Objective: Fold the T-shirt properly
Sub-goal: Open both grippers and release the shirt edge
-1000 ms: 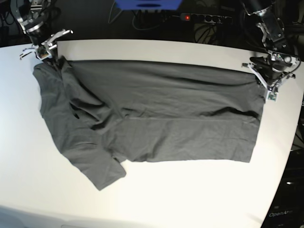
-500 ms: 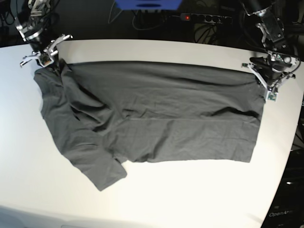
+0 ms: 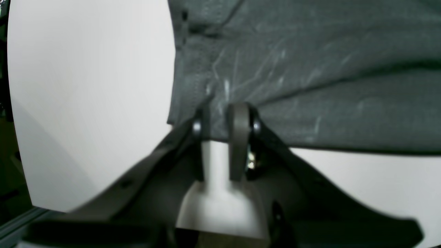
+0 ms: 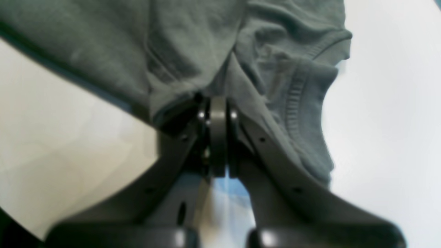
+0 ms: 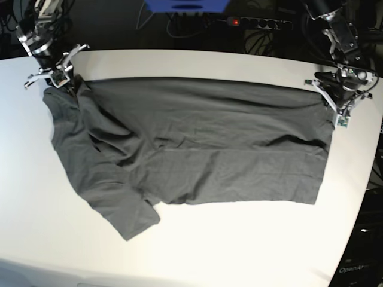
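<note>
- The broad white counter (image 5: 239, 251) carries everything.
- The dark charcoal-grey, wrinkly short-sleeved T-shirt (image 5: 197, 149) lies spread across it, folded lengthwise, with one sleeve (image 5: 122, 212) sticking out toward the near edge.
- The left pincer (image 5: 337, 106) grasps the shirt's far hem corner, fabric between its slightly parted fingers (image 3: 238, 137).
- The right pincer (image 5: 64, 81) is clenched tight at the collar end, seemingly pinching cloth beside the ribbed neckband (image 4: 303, 113); that view is blurred.
</note>
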You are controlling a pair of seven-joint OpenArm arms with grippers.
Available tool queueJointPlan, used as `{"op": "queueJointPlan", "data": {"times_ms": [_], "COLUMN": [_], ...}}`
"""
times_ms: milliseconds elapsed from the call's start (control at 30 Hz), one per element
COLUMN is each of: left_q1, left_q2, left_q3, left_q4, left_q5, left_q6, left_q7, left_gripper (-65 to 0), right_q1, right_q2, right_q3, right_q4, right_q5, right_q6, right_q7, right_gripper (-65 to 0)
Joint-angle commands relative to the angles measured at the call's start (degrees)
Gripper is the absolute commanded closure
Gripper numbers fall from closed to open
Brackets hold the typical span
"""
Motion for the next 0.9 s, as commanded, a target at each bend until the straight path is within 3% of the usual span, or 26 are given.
{"op": "queueJointPlan", "data": {"times_ms": [0, 533, 867], "left_q1": [1.37, 1.37, 0.32], "left_q2": [0.37, 0.37, 0.37], "left_q3": [0.07, 0.07, 0.07], "left_q4": [-1.06, -0.97, -0.88], "left_q5": [3.24, 3.24, 3.15], "left_q6": [-1.0, -1.0, -1.0], "left_q7": [6.15, 6.5, 6.41], "left_gripper": [-9.9, -10.0, -10.4], "right_q1": [-0.12, -0.03, -0.03], "right_q2": [0.88, 0.44, -1.94], "right_q3": [0.53, 2.46, 3.61], "right_q4": [2.09, 13.35, 14.05], "right_q5": [1.08, 0.99, 0.99], "right_q6": [-0.32, -0.32, -0.32], "right_q7": [1.31, 1.22, 1.22], "right_gripper": [-0.7, -0.7, -1.5]}}
